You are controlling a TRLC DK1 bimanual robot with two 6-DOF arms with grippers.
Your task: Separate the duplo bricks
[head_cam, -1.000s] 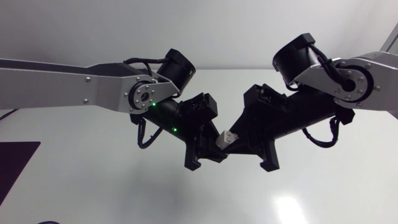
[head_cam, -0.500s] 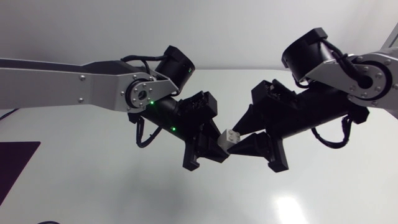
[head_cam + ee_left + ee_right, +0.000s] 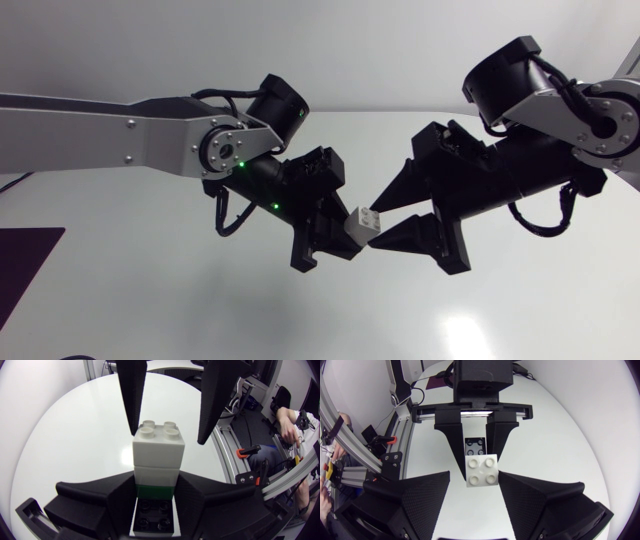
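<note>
Left gripper (image 3: 156, 485) clenched on the duplo stack (image 3: 157, 467) - fingers press its lower part from both sides, held above the table (image 3: 150, 300). Stack, as far as I can tell: 2 white bricks over 1 green and 1 black. Right gripper (image 3: 472, 480) released - its 2 fingers flank the top white brick (image 3: 481, 471), a clear gap on one side only, no grip.

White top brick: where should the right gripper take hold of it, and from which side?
Grip the white top brick on its two flat side walls, below the studs, coming in from the stud end along the stack. That end juts clear of the left gripper, which clamps the stack lower, around the green brick. The right gripper has its jaws open either side of it.
</note>
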